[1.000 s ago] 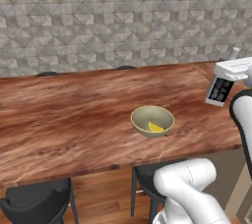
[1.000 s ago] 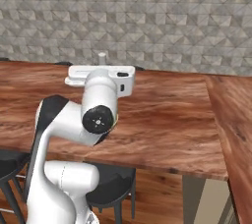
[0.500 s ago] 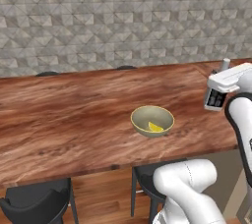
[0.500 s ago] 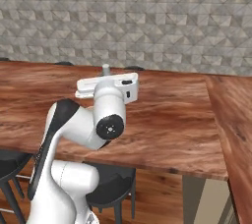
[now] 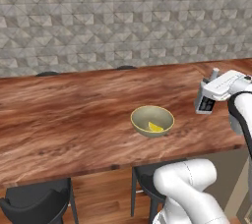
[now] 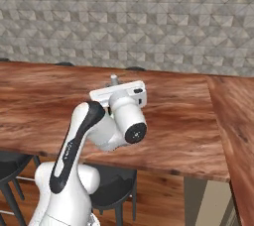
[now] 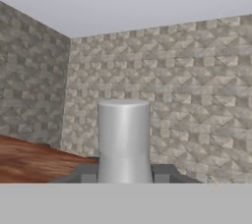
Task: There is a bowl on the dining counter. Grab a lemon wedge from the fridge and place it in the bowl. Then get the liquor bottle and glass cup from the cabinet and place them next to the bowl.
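At the far left of the left base view, one dark stool sits below the front edge of the dining counter, and the top of another dark seat shows behind the counter's far edge. A third seat back shows further right along that far edge, and a fourth dark stool stands under the counter's front edge, partly hidden by the robot's white body.

The wooden counter runs across the whole view in front of a grey patterned stone wall. Near its middle stands one bowl, olive-green, upright, with open wood all round it. Inside the bowl lies one yellow lemon wedge, toward the right side of the bowl's floor.

Right of the bowl and well apart from it, the gripper hangs over the right end of the counter. From it rises the grey cap of one liquor bottle; the bottle's body shows below the hand. In the hand view the grey cylinder of the cap stands upright between the two dark fingertips, which sit against its base on either side, so the jaws are pinching the bottle. Nothing lies on the counter between the hand and the bowl.

In the right base view the same hand is above the counter with the cap poking up from it, and the counter turns a corner at the right.
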You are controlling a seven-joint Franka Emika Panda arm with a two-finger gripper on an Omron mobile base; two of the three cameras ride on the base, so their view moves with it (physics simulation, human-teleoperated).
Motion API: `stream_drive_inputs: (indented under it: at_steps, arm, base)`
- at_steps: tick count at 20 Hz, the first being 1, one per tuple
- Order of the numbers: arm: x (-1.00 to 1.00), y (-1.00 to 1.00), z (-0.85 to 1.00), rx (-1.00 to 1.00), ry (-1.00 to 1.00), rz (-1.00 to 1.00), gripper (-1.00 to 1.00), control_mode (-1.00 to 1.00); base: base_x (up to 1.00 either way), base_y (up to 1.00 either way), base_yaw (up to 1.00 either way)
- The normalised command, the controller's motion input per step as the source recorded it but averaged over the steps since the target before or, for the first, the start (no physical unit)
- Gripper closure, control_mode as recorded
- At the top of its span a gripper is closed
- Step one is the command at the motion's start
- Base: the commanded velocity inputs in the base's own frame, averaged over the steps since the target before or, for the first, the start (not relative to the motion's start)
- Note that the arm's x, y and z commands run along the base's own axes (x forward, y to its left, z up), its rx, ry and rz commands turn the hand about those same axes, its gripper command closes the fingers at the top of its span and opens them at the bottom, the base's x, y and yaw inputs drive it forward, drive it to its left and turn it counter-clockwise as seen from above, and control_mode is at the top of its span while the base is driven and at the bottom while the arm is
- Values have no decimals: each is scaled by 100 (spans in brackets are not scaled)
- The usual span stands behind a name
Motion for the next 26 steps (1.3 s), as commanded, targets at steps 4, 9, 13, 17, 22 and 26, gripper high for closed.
stream_drive_inputs:
  at_steps: [4, 9, 13, 17, 22, 26]
  arm:
    - [19, -40, -20, 0, 0, 20, 100, -100]
    - [19, -37, -21, 0, 0, 18, 100, -100]
    - [20, -14, -22, 0, 0, 16, 100, -100]
    - [25, 0, -30, 0, 0, 16, 100, -100]
    - [27, 1, -33, 0, 0, 13, 100, -100]
    - [23, 19, -34, 0, 0, 3, 100, -100]
  base:
    - [0, 0, 0]
    - [0, 0, 0]
    - [0, 0, 0]
    - [0, 0, 0]
    - [0, 0, 0]
    - [0, 0, 0]
